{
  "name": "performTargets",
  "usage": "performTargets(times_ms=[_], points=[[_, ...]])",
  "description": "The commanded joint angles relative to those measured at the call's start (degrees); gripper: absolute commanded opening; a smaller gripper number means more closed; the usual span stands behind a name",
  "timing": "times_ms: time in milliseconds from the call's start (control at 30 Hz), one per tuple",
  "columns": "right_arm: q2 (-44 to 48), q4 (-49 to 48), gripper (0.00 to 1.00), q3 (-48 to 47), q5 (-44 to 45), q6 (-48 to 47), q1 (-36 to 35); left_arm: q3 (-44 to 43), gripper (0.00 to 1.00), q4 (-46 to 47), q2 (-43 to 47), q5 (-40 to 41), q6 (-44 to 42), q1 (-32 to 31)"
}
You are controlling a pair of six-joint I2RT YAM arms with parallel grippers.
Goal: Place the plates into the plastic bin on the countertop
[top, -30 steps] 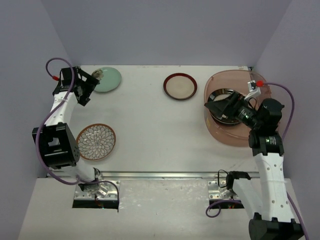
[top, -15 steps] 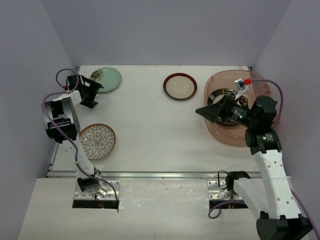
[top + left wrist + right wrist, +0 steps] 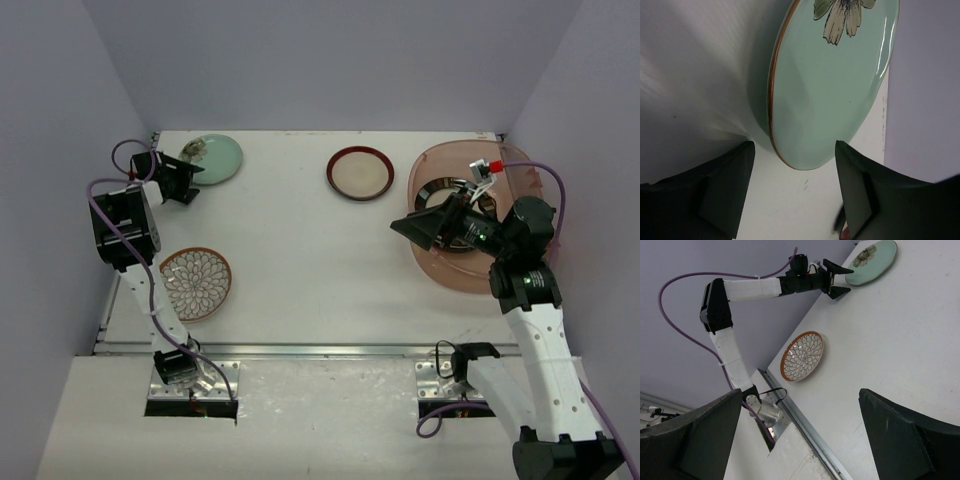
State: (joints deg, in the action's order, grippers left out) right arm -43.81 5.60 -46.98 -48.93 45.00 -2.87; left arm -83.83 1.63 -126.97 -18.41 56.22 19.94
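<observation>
A mint green plate (image 3: 215, 156) (image 3: 835, 85) (image 3: 874, 255) lies at the back left of the countertop (image 3: 300, 240). My left gripper (image 3: 196, 182) (image 3: 795, 150) is open, and the plate's near rim sits between its fingertips with a gap on the table side. A maroon-rimmed plate (image 3: 360, 172) lies at the back centre, and a brown-white petal plate (image 3: 195, 283) (image 3: 802, 356) at the front left. The plastic bin (image 3: 452, 270) stands at the right and holds a black-rimmed plate (image 3: 445, 190), partly hidden by my right arm. My right gripper (image 3: 415, 225) (image 3: 800, 392) hangs open and empty over the bin's left wall.
A metal rail (image 3: 320, 350) (image 3: 805, 420) runs along the countertop's front edge. Purple walls close in the back and both sides. The left arm's purple cable (image 3: 120, 150) loops beside the mint plate.
My left arm has folded and brought its gripper up to the mint plate's rim, and its jaws have narrowed. My right gripper has drawn left, from inside the bin to its left wall.
</observation>
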Motion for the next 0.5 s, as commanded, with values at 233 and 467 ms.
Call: performTargets(times_ms=[233, 467], points=[[-0.4, -3.2, 0.99, -0.2, 0.4, -0.3, -0.4, -4.9, 0.24, -3.8, -6.4, 3.0, 1.6, 0.7], [-0.9, -2.5, 0.99, -0.8, 1.4, -0.7, -0.4, 3.9, 0.0, 10.1, 2.3, -2.2, 7.5, 0.6]])
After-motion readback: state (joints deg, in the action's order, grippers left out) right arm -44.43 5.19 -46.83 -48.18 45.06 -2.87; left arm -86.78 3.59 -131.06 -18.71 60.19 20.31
